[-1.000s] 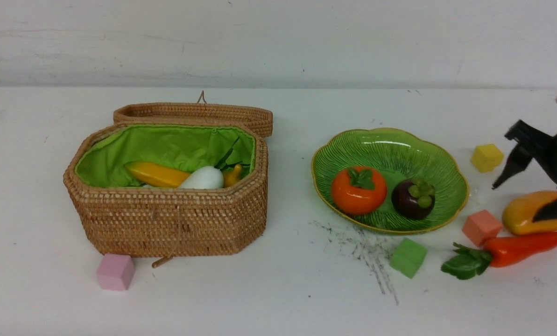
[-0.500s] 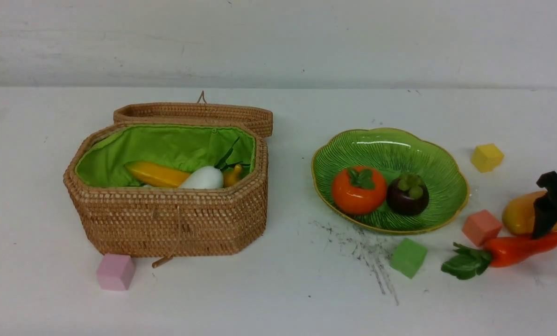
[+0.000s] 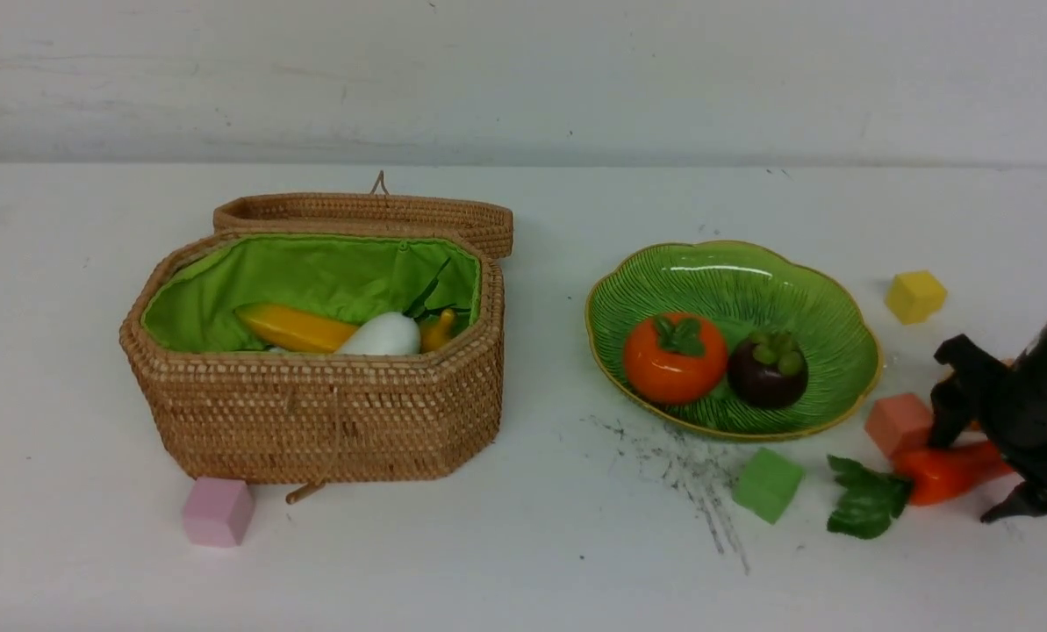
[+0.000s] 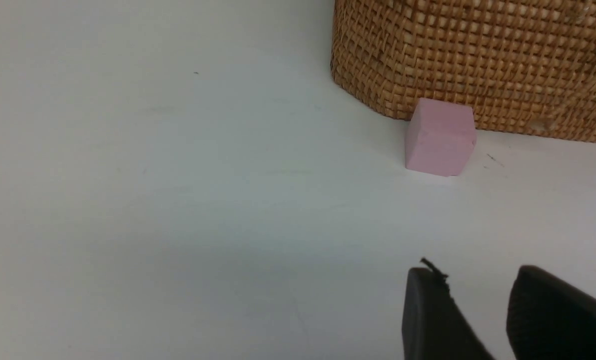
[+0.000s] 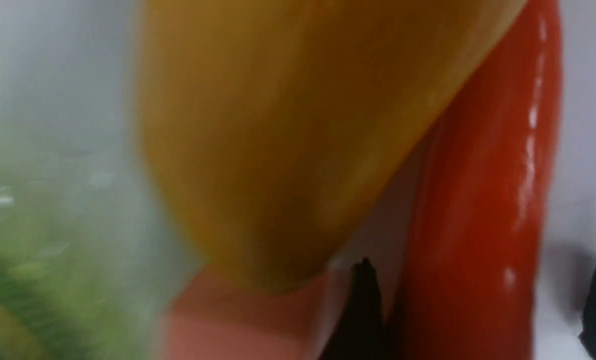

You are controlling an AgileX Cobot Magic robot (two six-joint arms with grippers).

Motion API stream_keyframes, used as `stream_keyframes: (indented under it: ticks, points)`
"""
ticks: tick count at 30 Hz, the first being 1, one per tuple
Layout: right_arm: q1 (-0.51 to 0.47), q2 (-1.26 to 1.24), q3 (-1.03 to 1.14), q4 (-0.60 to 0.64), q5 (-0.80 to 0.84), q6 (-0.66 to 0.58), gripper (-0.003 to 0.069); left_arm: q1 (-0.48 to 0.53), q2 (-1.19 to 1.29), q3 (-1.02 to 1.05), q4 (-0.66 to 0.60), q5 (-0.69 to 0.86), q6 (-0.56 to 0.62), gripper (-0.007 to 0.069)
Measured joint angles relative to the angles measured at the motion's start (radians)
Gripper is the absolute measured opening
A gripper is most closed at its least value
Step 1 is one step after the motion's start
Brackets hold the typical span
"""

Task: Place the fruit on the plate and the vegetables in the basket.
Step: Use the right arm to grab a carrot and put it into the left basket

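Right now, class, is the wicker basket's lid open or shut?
Open. The lid lies folded back behind the basket, so the green lining, the white radish and a yellow vegetable inside show.

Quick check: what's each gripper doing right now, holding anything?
Left gripper: jaws slightly apart, nothing between them, above bare table near the pink cube.
Right gripper: open, jaws straddling the carrot, not yet closed on it.

Orange fruit (image 3: 673, 357), purple ball (image 3: 767, 369) on green plate (image 3: 734, 272); veg in open basket (image 3: 312, 412); carrot (image 3: 940, 472) on table.
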Motion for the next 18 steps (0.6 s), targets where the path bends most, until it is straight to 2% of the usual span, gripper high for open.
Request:
stream_keyframes:
  ticks: [3, 6, 11, 13, 14, 17, 18]
  points:
    - [0.004, 0.005, -0.006, -0.002, 0.03, -0.01, 0.0512, 0.0, 0.0, 0.0, 0.0, 0.0, 0.0, 0.0231]
    - [0.02, -0.005, -0.003, -0.008, 0.106, -0.033, 0.037, 0.0, 0.0, 0.0, 0.0, 0.0, 0.0, 0.0237]
    - [0.075, -0.122, 0.0, -0.05, 0.123, -0.149, 0.0367, 0.0, 0.0, 0.0, 0.0, 0.0, 0.0, 0.0238]
    - [0.11, -0.219, -0.021, -0.026, 0.082, -0.252, 0.0367, 0.0, 0.0, 0.0, 0.0, 0.0, 0.0, 0.0238]
    - [0.114, -0.228, -0.021, -0.02, 0.076, -0.252, 0.0367, 0.0, 0.0, 0.0, 0.0, 0.0, 0.0, 0.0238]
    - [0.206, -0.331, -0.072, 0.113, -0.046, -0.491, 0.0367, 0.0, 0.0, 0.0, 0.0, 0.0, 0.0, 0.0238]
    - [0.273, -0.359, -0.108, 0.205, -0.127, -0.645, 0.0367, 0.0, 0.0, 0.0, 0.0, 0.0, 0.0, 0.0238]
